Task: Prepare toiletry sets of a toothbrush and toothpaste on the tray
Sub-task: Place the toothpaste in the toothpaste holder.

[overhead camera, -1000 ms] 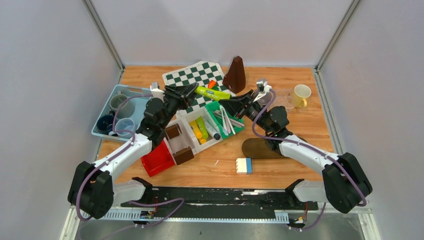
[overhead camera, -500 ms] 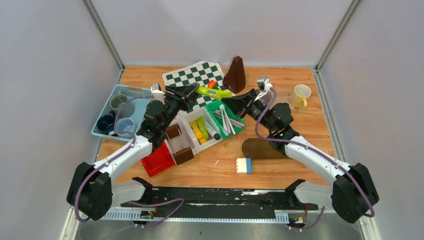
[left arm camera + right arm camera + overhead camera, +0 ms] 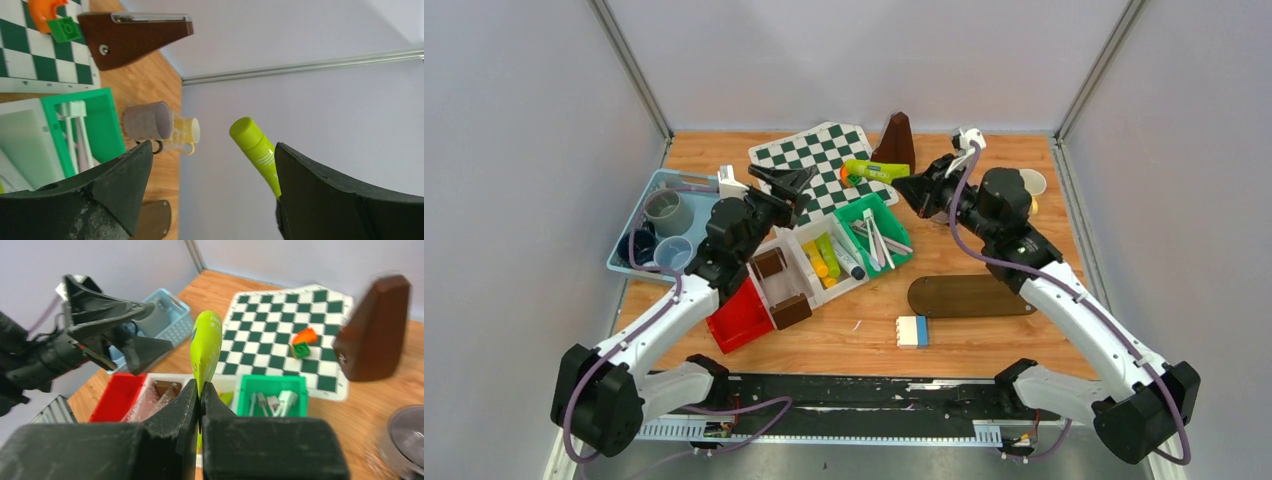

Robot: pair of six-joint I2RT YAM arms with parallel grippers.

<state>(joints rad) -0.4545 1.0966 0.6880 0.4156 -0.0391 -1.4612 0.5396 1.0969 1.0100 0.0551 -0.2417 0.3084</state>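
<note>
The right fingers clench the flat tail of the lime-green plastic tube, its cap jutting ahead of them, while the left fingers gape empty, so swing gently and lower it cap-first into the grey mug to their right.

We see a green-and-white checkerboard at the back of the wooden table, brown wedge just beside it — orange piece and green brick on the board. Nearer: red bin, dark oval board, blue-and-white block — all apart.
</note>
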